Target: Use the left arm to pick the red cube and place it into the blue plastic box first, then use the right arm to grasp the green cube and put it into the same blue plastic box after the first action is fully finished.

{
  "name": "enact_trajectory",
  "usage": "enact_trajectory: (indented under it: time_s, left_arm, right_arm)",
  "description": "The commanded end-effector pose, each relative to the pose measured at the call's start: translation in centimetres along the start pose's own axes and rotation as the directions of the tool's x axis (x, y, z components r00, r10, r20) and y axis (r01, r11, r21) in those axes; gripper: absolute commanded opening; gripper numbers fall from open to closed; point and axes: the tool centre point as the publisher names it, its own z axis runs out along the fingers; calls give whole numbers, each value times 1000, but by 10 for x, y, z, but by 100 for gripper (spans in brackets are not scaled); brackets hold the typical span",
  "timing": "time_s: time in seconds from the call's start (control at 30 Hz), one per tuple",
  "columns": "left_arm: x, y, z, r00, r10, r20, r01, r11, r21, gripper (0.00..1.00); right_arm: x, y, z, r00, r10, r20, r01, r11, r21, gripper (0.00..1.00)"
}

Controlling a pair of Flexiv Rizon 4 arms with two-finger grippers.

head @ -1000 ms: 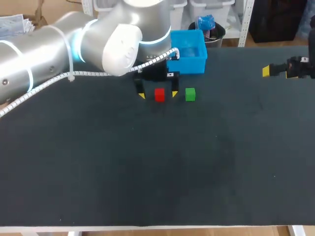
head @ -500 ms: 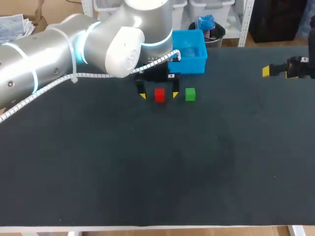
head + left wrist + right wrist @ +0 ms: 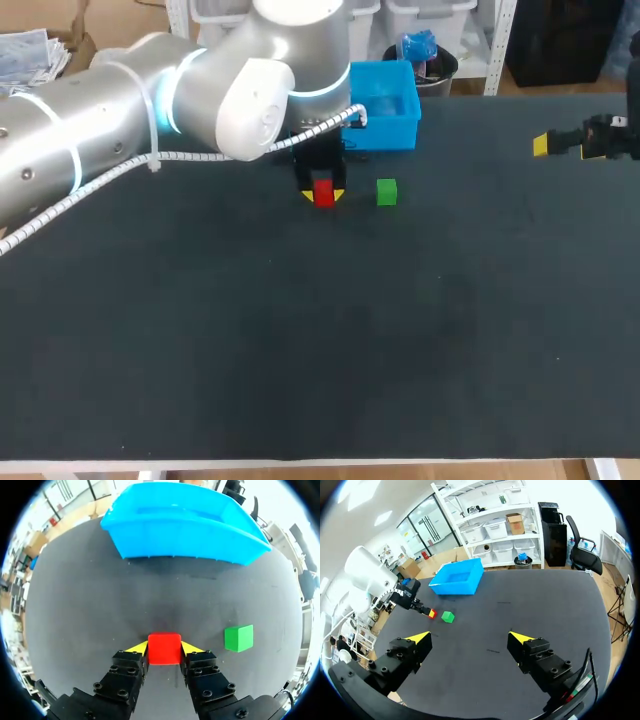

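Small red cube (image 3: 164,648) was seen clamped between the yellow tips of the left claw (image 3: 164,650), one tip pressed against each side, down at the surface of the dark bench (image 3: 300,340). Small green cube (image 3: 238,638) was set on the bench just beside that claw, apart from its finger and from the red cube. Open-topped blue plastic box (image 3: 185,540) was placed ahead of the claw, beyond both cubes, near the bench's far edge. The left arm was stretched in across the bench to the red cube. The right claw (image 3: 470,639) was held with fingers spread wide apart, over the bench's right side, well apart from cubes and box.
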Motion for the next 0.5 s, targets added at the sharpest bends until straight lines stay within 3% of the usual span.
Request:
enact_trajectory:
  time_s: [0.03,0.23,0.5]
  left_arm:
    - [-3,-2,0,1000,7,-3,-7,1000,-5,0]
    - [-3,-2,-14,1000,21,-3,-21,1000,-15,0]
    - [-24,-2,-84,995,41,95,-44,999,26,0]
  right_arm:
    - [0,0,1,1000,0,-1,0,1000,1,100]
    - [0,0,1,1000,0,-1,0,1000,1,100]
    - [0,0,1,1000,0,-1,0,1000,1,100]
